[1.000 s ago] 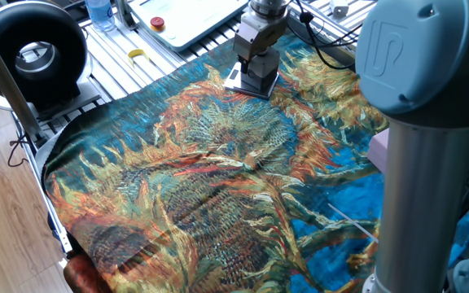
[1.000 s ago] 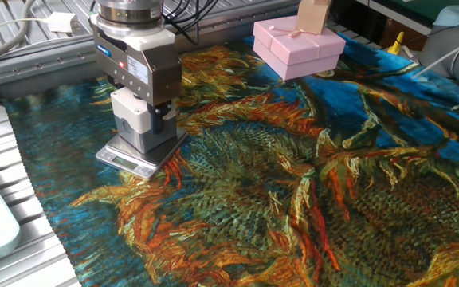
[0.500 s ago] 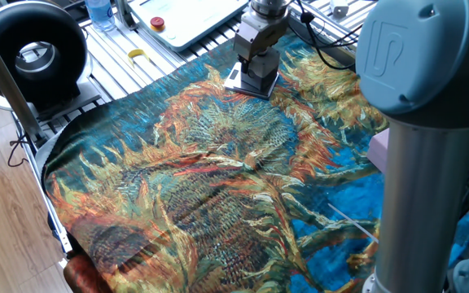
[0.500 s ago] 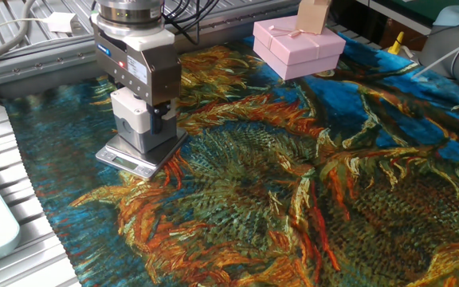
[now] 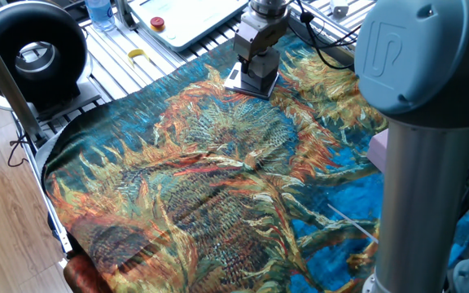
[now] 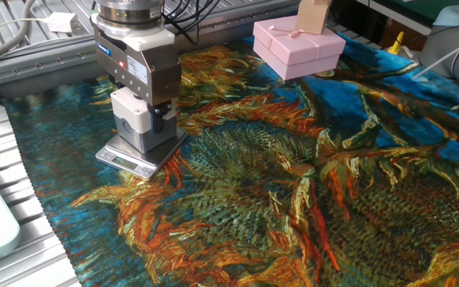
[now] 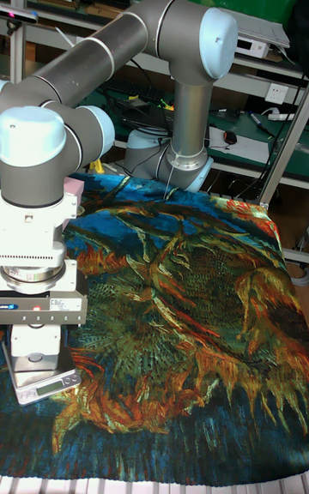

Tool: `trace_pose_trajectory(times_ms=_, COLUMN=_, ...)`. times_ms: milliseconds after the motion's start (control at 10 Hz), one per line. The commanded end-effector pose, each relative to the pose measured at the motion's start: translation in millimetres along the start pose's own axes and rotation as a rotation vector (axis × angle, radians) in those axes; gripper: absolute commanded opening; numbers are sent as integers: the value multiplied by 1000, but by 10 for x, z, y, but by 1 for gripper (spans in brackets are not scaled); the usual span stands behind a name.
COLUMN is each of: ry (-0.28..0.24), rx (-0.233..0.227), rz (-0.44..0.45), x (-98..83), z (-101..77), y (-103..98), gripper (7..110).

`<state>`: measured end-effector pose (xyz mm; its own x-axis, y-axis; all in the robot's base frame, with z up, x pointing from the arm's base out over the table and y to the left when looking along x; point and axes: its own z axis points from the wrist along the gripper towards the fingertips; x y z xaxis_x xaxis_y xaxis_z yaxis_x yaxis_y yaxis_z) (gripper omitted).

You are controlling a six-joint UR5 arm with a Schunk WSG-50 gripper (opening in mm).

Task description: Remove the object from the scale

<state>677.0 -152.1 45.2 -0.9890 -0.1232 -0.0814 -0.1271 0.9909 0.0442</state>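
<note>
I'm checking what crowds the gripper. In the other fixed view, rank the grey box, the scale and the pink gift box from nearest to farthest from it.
From the gripper:
1. Grey box, between its fingers.
2. Scale, directly underneath the box.
3. Pink gift box, far off at the cloth's back edge.

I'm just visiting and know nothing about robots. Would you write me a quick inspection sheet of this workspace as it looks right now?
Surface: a sunflower-print cloth covers the table.
Job's things: the grey box sits on the scale, near the cloth's edge.
Clutter: a pink gift box at the cloth's far side; a white panel with a red button; a yellow item on the slatted table.
Grippers: the gripper is down over the grey box, fingers beside it; whether they are gripping cannot be told.
Cables: black cables run behind the arm.
Surroundings: a black round device, a water bottle, shelves of equipment.
</note>
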Motion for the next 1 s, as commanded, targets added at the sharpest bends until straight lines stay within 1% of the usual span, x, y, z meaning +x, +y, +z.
trace_pose_trajectory(times_ms=0, ry=-10, rx=-7, rz=20, x=-23, z=-11, y=4, gripper=7)
trace_pose_trajectory(times_ms=100, ry=-11, rx=-13, rz=20, x=-24, z=-10, y=18, gripper=7)
trace_pose_trajectory(times_ms=200, ry=-8, rx=-1, rz=21, x=-18, z=-10, y=-10, gripper=7)
trace_pose_trajectory(times_ms=300, ry=6, rx=16, rz=24, x=3, z=-14, y=-44, gripper=7)
trace_pose_trajectory(times_ms=400, ry=2, rx=3, rz=5, x=-11, z=-16, y=-10, gripper=7)
trace_pose_trajectory(times_ms=500, ry=-2, rx=3, rz=-15, x=-27, z=-10, y=-10, gripper=88)
trace_pose_trajectory(times_ms=700, ry=-5, rx=7, rz=-18, x=-35, z=-12, y=-22, gripper=88)
trace_pose_trajectory(times_ms=800, ry=-29, rx=-11, rz=-37, x=-91, z=-19, y=19, gripper=88)
trace_pose_trajectory(times_ms=900, ry=-16, rx=20, rz=-7, x=-60, z=-30, y=-58, gripper=88)
